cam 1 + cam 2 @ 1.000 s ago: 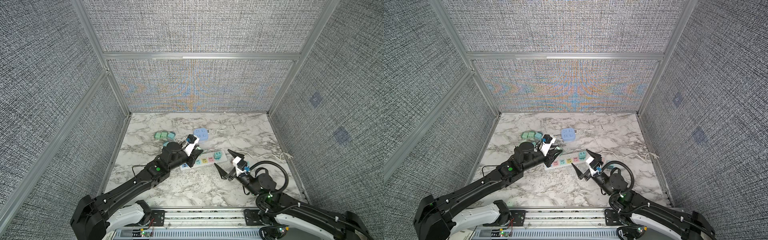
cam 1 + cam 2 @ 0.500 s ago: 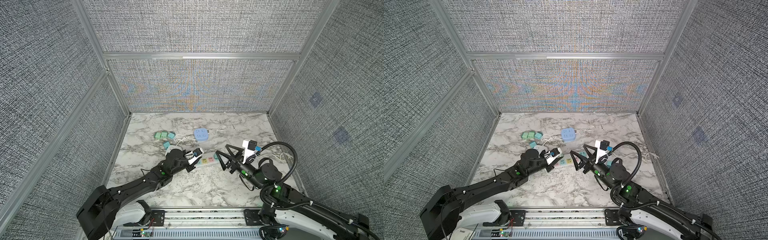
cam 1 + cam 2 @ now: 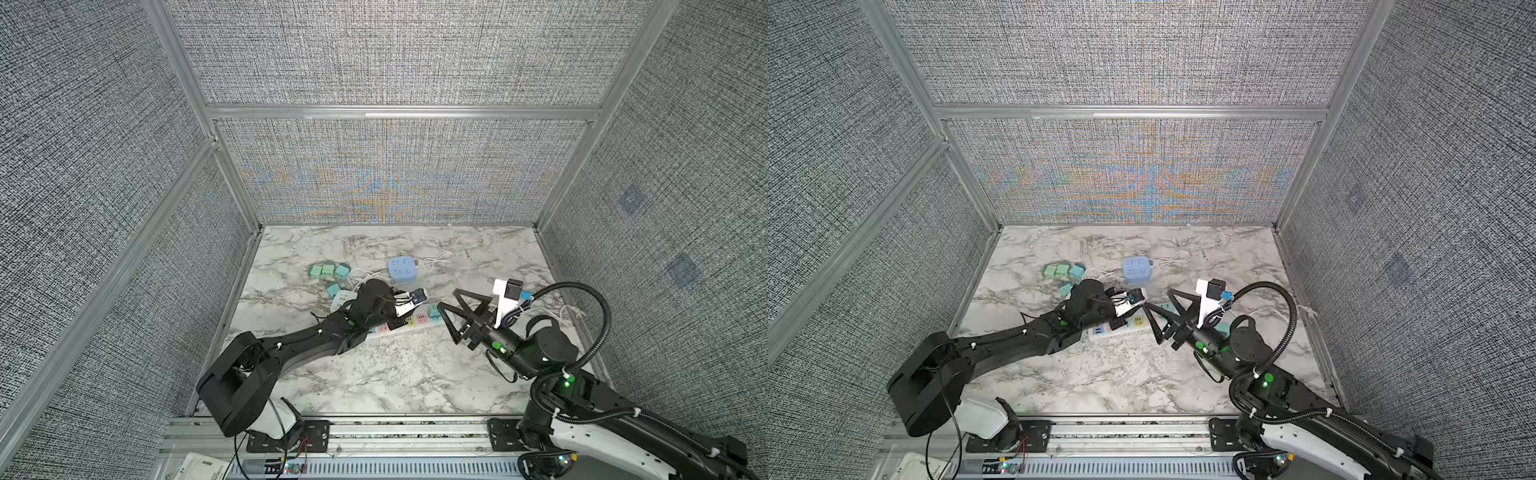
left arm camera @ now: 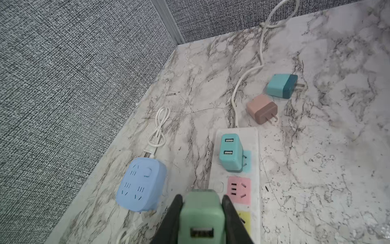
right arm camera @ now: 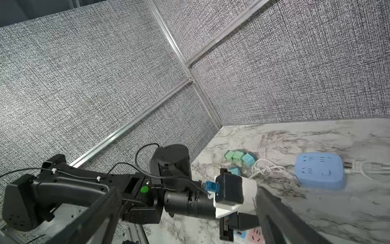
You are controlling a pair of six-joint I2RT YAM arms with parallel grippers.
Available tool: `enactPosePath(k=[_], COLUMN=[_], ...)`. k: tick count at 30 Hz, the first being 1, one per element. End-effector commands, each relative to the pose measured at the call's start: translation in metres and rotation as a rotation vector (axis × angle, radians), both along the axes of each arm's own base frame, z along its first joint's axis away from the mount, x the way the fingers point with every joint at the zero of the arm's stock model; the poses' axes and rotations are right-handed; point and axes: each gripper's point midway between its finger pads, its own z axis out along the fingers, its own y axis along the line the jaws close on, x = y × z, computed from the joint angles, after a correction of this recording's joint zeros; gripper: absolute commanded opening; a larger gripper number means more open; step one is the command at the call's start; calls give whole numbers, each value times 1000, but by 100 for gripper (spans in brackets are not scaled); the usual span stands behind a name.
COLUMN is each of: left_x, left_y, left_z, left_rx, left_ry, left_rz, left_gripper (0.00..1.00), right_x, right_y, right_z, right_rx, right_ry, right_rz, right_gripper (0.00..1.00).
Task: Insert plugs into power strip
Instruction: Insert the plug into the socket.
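Left gripper [image 4: 202, 197]: my jaws are clamped on a mint green plug [image 4: 200, 217], one finger [image 4: 174, 219] on each flank, its USB port facing my wrist camera. The plug sits over the white power strip [image 4: 214, 160], level with the pink socket [image 4: 238, 190] and the yellow socket [image 4: 244, 219]. Its prongs are hidden, so I cannot tell whether they have entered a socket.

Right gripper [image 3: 449, 301]: my jaws are spread wide and hold nothing. They are poised above the right part of the strip, close to my left wrist.

Power strip: it lies mid-table, running left to right, with its cord leaving the right end.

Other plugs:
- A teal plug [image 4: 230, 154] stands on the strip's rightmost socket with a prong showing at its base. I cannot confirm it is fully seated.
- A dusty pink plug [image 4: 261, 108] and a two-tone teal plug [image 4: 281, 85] lie on their sides on the marble table [image 4: 316, 169], just beyond the strip's right end.
- Two green plugs [image 3: 328, 271] and a teal one sit clustered at the far left, with another teal one [image 3: 332, 289] just nearer.

A blue socket cube [image 3: 401, 268] rests on the far side of the strip, apart from it.
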Motion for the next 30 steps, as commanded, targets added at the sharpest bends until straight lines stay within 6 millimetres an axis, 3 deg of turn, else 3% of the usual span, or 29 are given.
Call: enactPosePath(k=[1,8,15,27,30], left_x=[0,5,2,4,5], left_y=[-6,-11,-17,-29,-34], left_z=[-5,-26,-36,-60,-68], left_rx=[34,86,116,228,249], left_ry=[9,26,73,201,237], left_rz=[-42,-70,-121,-177,-190], left_gripper=[0,0,0,0,0], right_x=[5,40,72,113,117], right_y=[-1,-55,-137,-231,-238], right_z=[-16,-59,-102,-193,-209], right_rx=[-113,-259,-269,-311,-326], right_ry=[-17,47,168,386,412], right_rz=[-27,-283,-554,-857,-885], right_gripper=[99,99,99,99,100])
